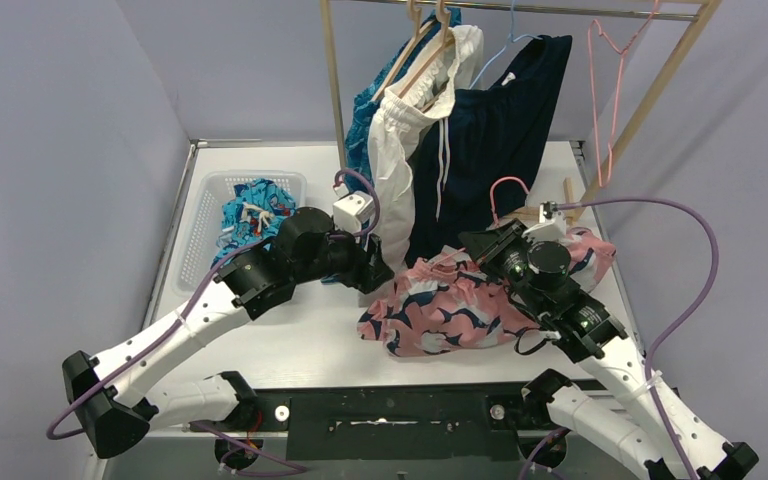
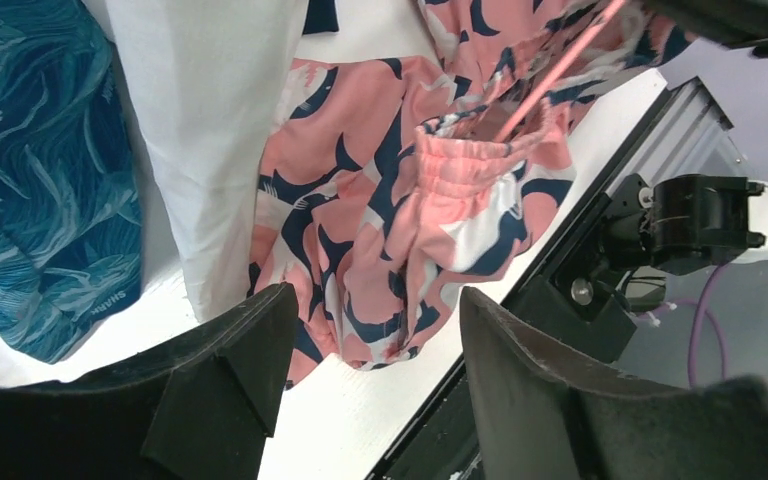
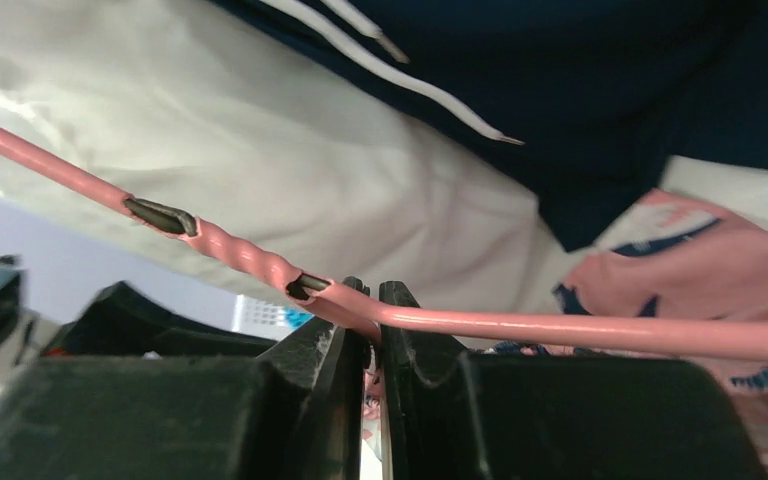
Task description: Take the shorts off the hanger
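The pink-and-navy floral shorts [image 1: 440, 312] lie crumpled on the table, still threaded on a pink wire hanger [image 1: 505, 190]. My right gripper [image 1: 482, 246] is shut on that hanger's wire [image 3: 560, 330] just below its twisted neck; the jaws [image 3: 370, 300] pinch it tight. My left gripper [image 1: 378, 278] stands open just left of the floral shorts [image 2: 390, 230], nothing between its fingers [image 2: 375, 310]. White drawstring shorts [image 1: 395, 150], navy shorts [image 1: 490, 130] and blue leaf-pattern shorts [image 1: 363, 115] hang on the rail. Teal cartoon-print shorts [image 1: 255, 212] lie in the basket.
A white basket [image 1: 200, 215] sits at the back left. The wooden rack [image 1: 332, 80] spans the back, with an empty pink hanger [image 1: 610, 60] and a blue one [image 1: 505, 45] on it. The hanging white shorts [image 2: 210, 130] are close beside my left gripper.
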